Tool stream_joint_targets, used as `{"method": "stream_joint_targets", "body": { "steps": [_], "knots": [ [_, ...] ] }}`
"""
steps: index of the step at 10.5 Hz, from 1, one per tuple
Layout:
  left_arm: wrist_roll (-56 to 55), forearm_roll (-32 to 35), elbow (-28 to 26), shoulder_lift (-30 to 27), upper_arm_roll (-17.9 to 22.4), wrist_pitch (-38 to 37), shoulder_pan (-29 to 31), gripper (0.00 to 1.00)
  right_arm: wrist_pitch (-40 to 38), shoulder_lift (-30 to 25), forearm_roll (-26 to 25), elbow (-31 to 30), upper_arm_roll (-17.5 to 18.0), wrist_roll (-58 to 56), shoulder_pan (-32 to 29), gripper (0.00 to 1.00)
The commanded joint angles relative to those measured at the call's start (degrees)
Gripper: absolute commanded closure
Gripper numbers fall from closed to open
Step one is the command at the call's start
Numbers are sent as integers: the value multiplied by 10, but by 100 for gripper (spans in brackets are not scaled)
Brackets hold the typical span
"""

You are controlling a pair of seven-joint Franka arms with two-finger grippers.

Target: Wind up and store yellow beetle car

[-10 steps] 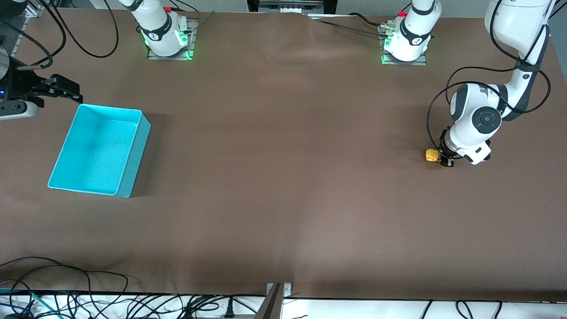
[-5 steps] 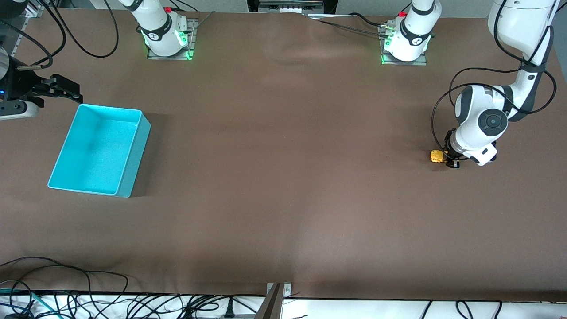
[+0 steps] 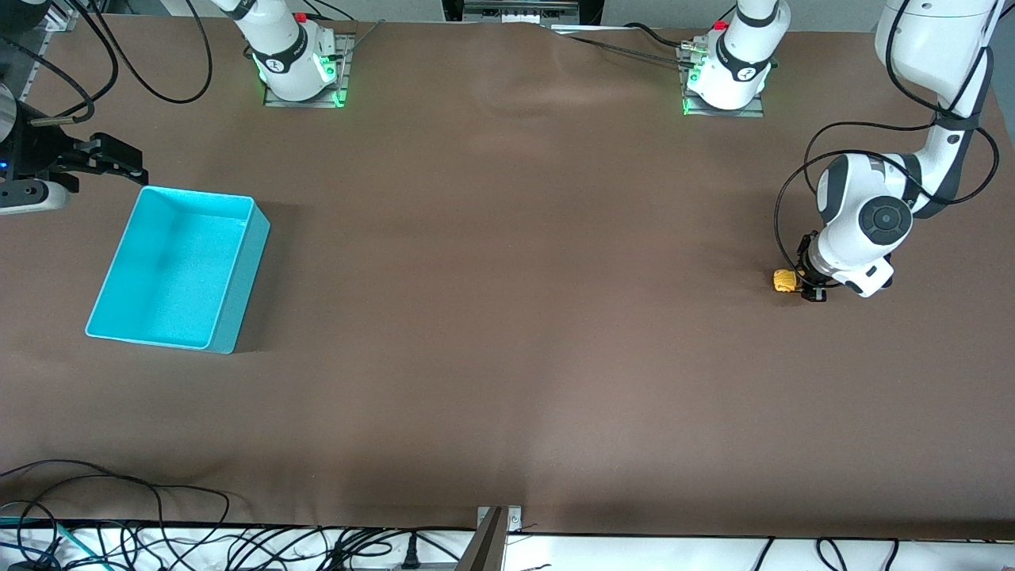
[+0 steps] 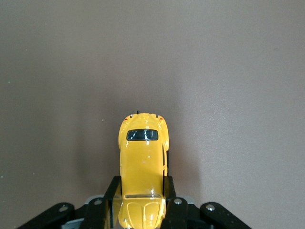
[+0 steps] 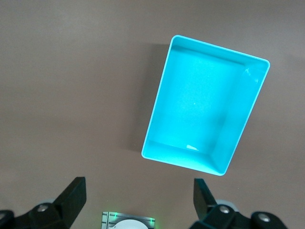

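We see the left gripper point(image 3: 802, 284) down at table level at the left arm's end of the brown table point(image 3: 507, 317), clamped on the yellow beetle car point(image 3: 784, 280). In the left wrist view the two black fingers point(image 4: 169, 191) press against both flanks of the yellow beetle car point(image 4: 143, 167), narrow gap, car body filling it, one end sticking out past the fingertips. We can't tell whether its wheels touch the table or sit just off it. The landmark is the turquoise bin point(image 3: 178, 266): the car is well apart from it, at the other end of the table. The right gripper point(image 3: 119, 162) waits in the air just beside the bin's corner nearest the robot bases. The right wrist view shows its fingers point(image 5: 71, 198) spread wide, nothing between them, with the bin point(image 5: 205, 114) empty.
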Motion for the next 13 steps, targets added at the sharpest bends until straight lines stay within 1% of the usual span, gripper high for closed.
{"method": "stream_joint_targets", "body": {
  "steps": [1,10,13],
  "knots": [
    [-13,12,23,30,4,5,0,100,0,-3,0,-2,0,-10,-3,0],
    [-4,19,22,29,3,0,-5,100,0,-3,0,-2,0,-10,-3,0],
    [13,19,23,29,2,-18,-5,100,0,-3,0,-2,0,-16,-4,0]
  ]
}}
